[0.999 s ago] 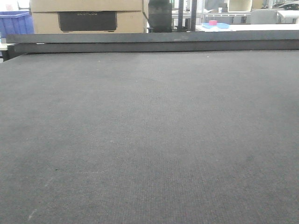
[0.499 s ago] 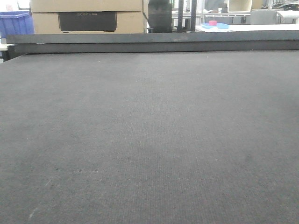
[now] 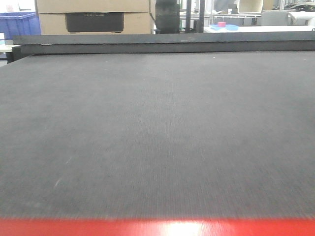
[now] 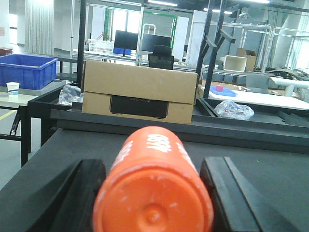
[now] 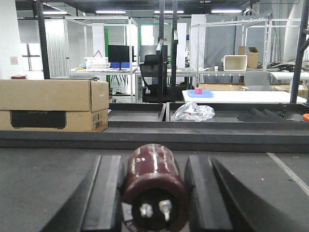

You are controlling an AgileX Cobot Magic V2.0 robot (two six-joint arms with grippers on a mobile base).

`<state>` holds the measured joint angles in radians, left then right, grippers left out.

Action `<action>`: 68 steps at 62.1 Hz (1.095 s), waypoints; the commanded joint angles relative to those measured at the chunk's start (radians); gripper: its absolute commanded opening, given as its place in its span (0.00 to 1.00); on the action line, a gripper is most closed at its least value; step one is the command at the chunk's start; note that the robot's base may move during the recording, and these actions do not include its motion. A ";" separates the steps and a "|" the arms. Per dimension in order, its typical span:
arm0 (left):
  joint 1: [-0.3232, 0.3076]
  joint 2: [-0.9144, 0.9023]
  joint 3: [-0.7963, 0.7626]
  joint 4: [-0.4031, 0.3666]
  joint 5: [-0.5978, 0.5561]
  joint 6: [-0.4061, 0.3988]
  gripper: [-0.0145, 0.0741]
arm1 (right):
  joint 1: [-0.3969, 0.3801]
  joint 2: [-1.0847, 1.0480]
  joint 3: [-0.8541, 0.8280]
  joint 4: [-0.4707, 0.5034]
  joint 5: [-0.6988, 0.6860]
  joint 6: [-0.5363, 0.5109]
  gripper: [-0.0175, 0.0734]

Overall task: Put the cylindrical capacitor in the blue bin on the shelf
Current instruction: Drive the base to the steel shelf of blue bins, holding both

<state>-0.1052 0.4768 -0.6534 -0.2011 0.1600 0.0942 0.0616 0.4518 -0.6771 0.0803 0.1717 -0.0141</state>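
The cylindrical capacitor (image 4: 153, 191), rigid, glossy, likely light and slippery, points to 12 o'clock, clamped on its sides at 3 and 9 o'clock by the left gripper (image 4: 153, 174); the right gripper (image 5: 153, 186) clamps a dark cylinder (image 5: 154, 169).

1. There was one orange-red cylindrical capacitor (image 4: 153, 188).
2. There was one dark brown capacitor (image 5: 154, 179), and it bore two metal terminals (image 5: 165, 208).
3. One cardboard box (image 4: 140, 92) stood there.
4. One blue plastic crate (image 4: 26, 70) showed.
5. Two crumpled plastic bags (image 4: 234, 110) lay in the left wrist view.
6. One white cup (image 4: 13, 88) stood there.
7. One dark grey mat (image 3: 157, 137) lay there.
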 commanded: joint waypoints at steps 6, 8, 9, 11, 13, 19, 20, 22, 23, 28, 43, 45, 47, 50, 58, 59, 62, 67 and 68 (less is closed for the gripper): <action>0.002 -0.006 0.003 -0.007 -0.026 0.004 0.04 | 0.000 -0.006 0.002 -0.006 -0.031 -0.004 0.01; 0.002 -0.006 0.003 -0.007 -0.026 0.004 0.04 | 0.000 -0.006 0.002 -0.006 -0.031 -0.004 0.01; 0.002 -0.006 0.003 -0.007 -0.026 0.004 0.04 | 0.000 -0.006 0.002 -0.006 -0.031 -0.004 0.01; 0.002 -0.006 0.003 -0.007 -0.026 0.004 0.04 | 0.000 -0.006 0.002 -0.006 -0.031 -0.004 0.01; 0.002 -0.006 0.003 -0.007 -0.026 0.004 0.04 | 0.000 -0.006 0.002 -0.006 -0.031 -0.004 0.01; 0.002 -0.006 0.003 -0.007 -0.026 0.004 0.04 | 0.000 -0.006 0.002 -0.006 -0.031 -0.004 0.01; 0.002 -0.006 0.003 -0.007 -0.026 0.004 0.04 | 0.000 -0.006 0.002 -0.006 -0.031 -0.004 0.01; 0.002 -0.006 0.003 -0.007 -0.026 0.004 0.04 | 0.000 -0.006 0.002 -0.006 -0.031 -0.004 0.01; 0.002 -0.006 0.003 -0.007 -0.026 0.004 0.04 | 0.000 -0.006 0.002 -0.006 -0.031 -0.004 0.01; 0.002 -0.006 0.003 -0.007 -0.026 0.004 0.04 | 0.000 -0.006 0.002 -0.006 -0.031 -0.004 0.01; 0.002 -0.006 0.003 -0.007 -0.026 0.004 0.04 | 0.000 -0.006 0.002 -0.006 -0.031 -0.004 0.01; 0.002 -0.006 0.003 -0.007 -0.026 0.004 0.04 | 0.000 -0.006 0.002 -0.006 -0.031 -0.004 0.01; 0.002 -0.006 0.003 -0.007 -0.026 0.004 0.04 | 0.000 -0.006 0.002 -0.006 -0.031 -0.004 0.01; 0.002 -0.006 0.003 -0.007 -0.026 0.004 0.04 | 0.000 -0.006 0.002 -0.006 -0.031 -0.004 0.01; 0.002 -0.006 0.003 -0.007 -0.026 0.004 0.04 | 0.000 -0.006 0.002 -0.006 -0.031 -0.004 0.01; 0.002 -0.006 0.003 -0.007 -0.026 0.004 0.04 | 0.000 -0.006 0.002 -0.006 -0.031 -0.004 0.01; 0.002 -0.006 0.003 -0.007 -0.026 0.004 0.04 | 0.000 -0.006 0.002 -0.006 -0.031 -0.004 0.01; 0.002 -0.006 0.003 -0.007 -0.026 0.004 0.04 | 0.000 -0.006 0.002 -0.006 -0.031 -0.004 0.01; 0.002 -0.006 0.003 -0.007 -0.026 0.004 0.04 | 0.000 -0.006 0.002 -0.006 -0.031 -0.004 0.01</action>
<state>-0.1052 0.4745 -0.6534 -0.2011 0.1581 0.0942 0.0616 0.4518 -0.6771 0.0803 0.1717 -0.0141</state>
